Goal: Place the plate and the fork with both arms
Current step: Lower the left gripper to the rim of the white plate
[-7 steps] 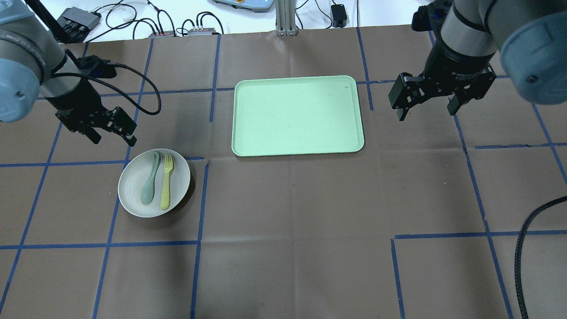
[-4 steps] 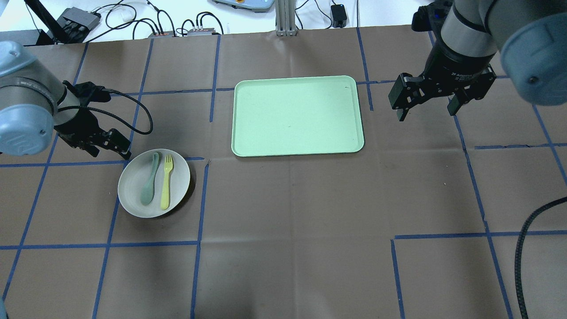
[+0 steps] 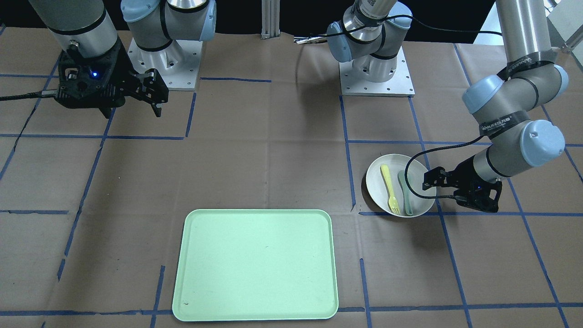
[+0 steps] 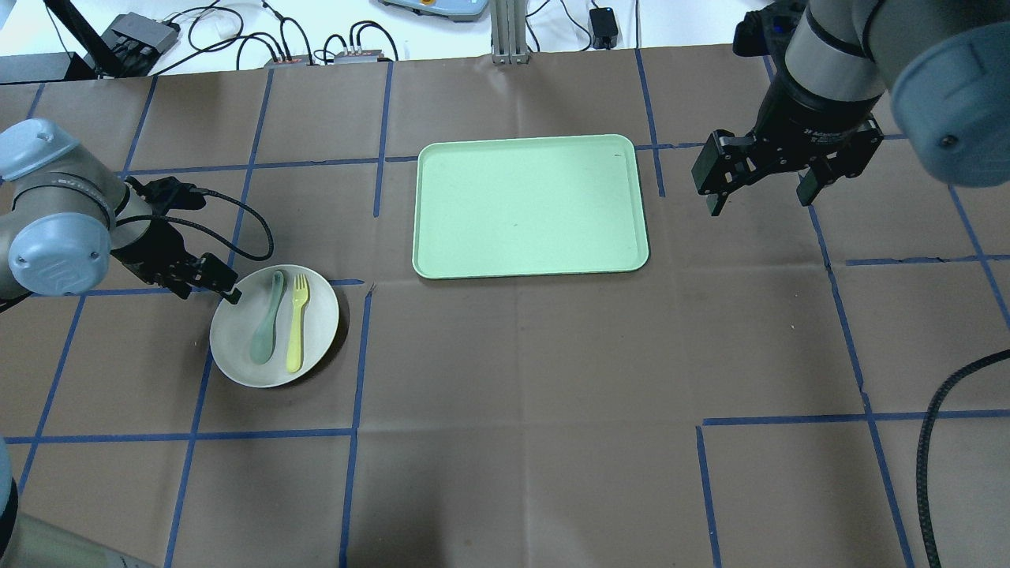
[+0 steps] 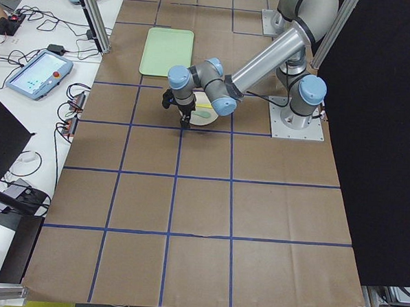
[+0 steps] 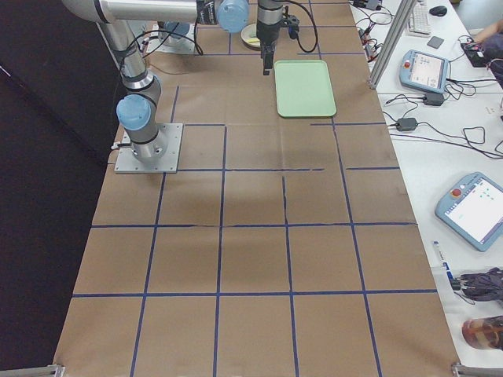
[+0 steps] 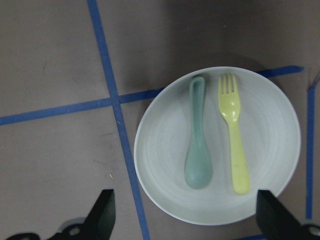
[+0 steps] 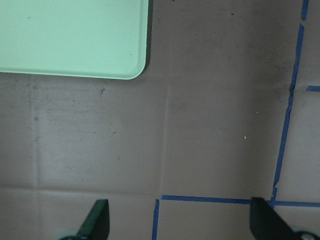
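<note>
The off-white plate sits on the table's left side, right of the middle in the front view and the left wrist view. The pale yellow fork lies in it next to a grey-green spoon. My left gripper is open and empty, low at the plate's far-left rim. In the left wrist view its fingers stand wide apart on either side of the plate's edge. My right gripper is open and empty, hovering right of the light green tray.
The tray is empty and lies at the table's far middle; its corner shows in the right wrist view. Brown paper with blue tape lines covers the table. Cables and boxes lie past the far edge.
My left arm has swung toward me and lowered, bringing its open gripper down to the plate's rim. The right arm, plate, fork and spoon have not moved.
</note>
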Motion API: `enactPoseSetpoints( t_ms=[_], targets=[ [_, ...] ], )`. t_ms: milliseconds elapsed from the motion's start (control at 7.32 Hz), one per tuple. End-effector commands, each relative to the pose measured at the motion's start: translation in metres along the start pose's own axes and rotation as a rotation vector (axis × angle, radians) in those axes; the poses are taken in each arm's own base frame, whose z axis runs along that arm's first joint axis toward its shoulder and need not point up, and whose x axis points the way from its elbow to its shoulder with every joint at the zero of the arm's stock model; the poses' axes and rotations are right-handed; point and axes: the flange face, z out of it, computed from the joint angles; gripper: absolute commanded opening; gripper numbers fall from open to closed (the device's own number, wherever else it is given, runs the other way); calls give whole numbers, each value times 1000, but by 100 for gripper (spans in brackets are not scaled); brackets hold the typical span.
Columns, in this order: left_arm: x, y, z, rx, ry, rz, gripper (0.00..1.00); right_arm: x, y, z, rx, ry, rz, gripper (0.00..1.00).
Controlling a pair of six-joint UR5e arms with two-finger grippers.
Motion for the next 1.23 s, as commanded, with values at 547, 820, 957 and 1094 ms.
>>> enactPoseSetpoints(
  t_ms=[547, 820, 957, 1094],
  targets=[
    [-6, 18, 23, -41, 51, -42, 53, 0, 0, 0, 0, 0, 0, 100],
    [-9, 20, 25, -47, 55, -47, 47, 0, 0, -1, 1, 0, -1, 100],
    [-11, 21, 26, -48, 56, -52, 41, 0, 0, 0, 0, 0, 0, 100],
    [-10, 23, 27, -51, 59, -54, 36, 0, 0, -1, 1, 0, -1, 100]
  ],
)
